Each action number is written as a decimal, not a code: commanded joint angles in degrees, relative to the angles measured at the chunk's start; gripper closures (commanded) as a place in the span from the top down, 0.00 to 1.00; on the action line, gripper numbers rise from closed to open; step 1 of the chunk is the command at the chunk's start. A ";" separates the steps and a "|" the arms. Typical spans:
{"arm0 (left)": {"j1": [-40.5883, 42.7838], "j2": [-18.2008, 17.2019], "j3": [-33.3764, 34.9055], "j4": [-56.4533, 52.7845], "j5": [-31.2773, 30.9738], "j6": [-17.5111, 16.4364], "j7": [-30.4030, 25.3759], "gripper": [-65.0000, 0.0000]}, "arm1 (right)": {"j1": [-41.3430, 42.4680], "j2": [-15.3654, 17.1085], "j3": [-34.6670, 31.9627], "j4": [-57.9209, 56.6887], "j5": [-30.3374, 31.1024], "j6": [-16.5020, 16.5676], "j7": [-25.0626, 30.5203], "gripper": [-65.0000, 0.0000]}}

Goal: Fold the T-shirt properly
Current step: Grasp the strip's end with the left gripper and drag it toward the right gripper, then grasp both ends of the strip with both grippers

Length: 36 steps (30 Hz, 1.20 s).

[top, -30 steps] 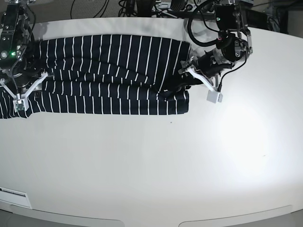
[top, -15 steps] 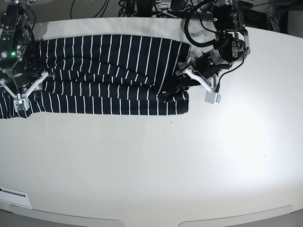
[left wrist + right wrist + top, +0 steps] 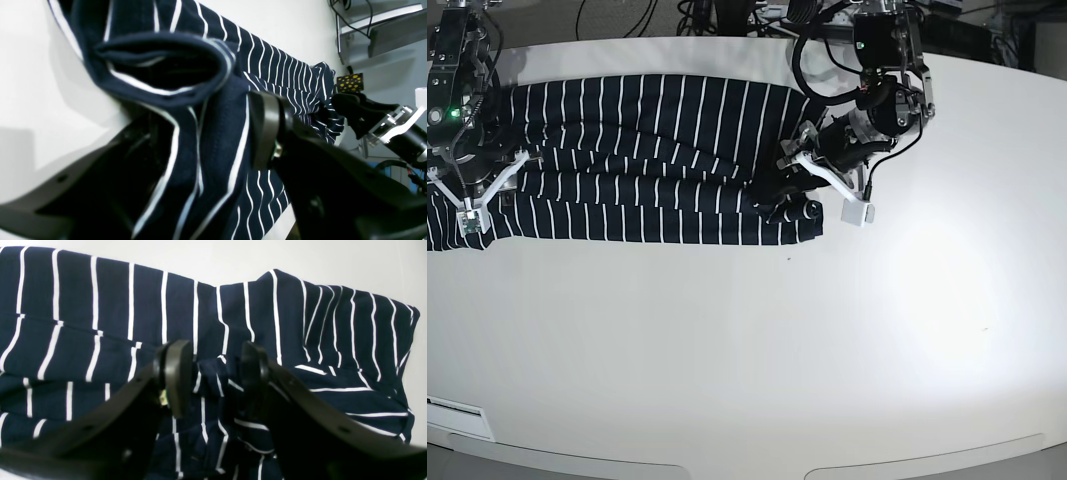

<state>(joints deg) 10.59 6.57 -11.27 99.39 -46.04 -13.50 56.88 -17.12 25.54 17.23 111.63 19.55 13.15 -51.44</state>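
Observation:
The T-shirt (image 3: 647,130), dark navy with thin white stripes, lies in a long folded band across the far side of the table. My left gripper (image 3: 792,195) is at its right end. In the left wrist view its fingers (image 3: 267,130) stand wide apart, open, with a bunched fold of the T-shirt (image 3: 186,110) between them. My right gripper (image 3: 469,190) is over the shirt's left end. The right wrist view shows its two dark pads (image 3: 178,376) apart, open, on the T-shirt (image 3: 83,306), with a small ridge of cloth between them.
The white table (image 3: 827,350) runs wide toward the near edge, where a small label (image 3: 452,405) sits at the left. Cables and gear (image 3: 727,15) crowd the space behind the far edge. The right arm (image 3: 383,123) shows in the left wrist view.
My left gripper has moved left, onto the shirt's right end, and that end has bunched slightly leftward. The right arm has stayed still.

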 commanded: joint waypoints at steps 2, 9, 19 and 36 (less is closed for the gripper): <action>-0.33 0.26 -0.04 0.24 1.05 0.74 -0.85 0.50 | 0.59 0.98 0.42 0.76 0.13 -0.07 1.31 0.42; -1.38 0.24 -0.04 0.24 4.52 1.64 -2.16 0.50 | 0.61 0.98 0.42 0.76 0.15 -0.04 1.33 0.42; -2.89 0.07 -0.04 0.24 10.08 6.01 -3.56 0.00 | 0.61 0.98 0.42 0.76 0.15 -0.04 1.36 0.42; -3.02 -13.94 -4.66 0.26 8.57 6.03 -2.84 0.00 | 0.94 0.98 0.42 0.81 6.93 5.42 3.04 0.42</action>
<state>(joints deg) 7.75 -7.07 -15.68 99.18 -38.63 -8.14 53.54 -16.80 25.54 17.23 111.63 26.74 18.76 -49.71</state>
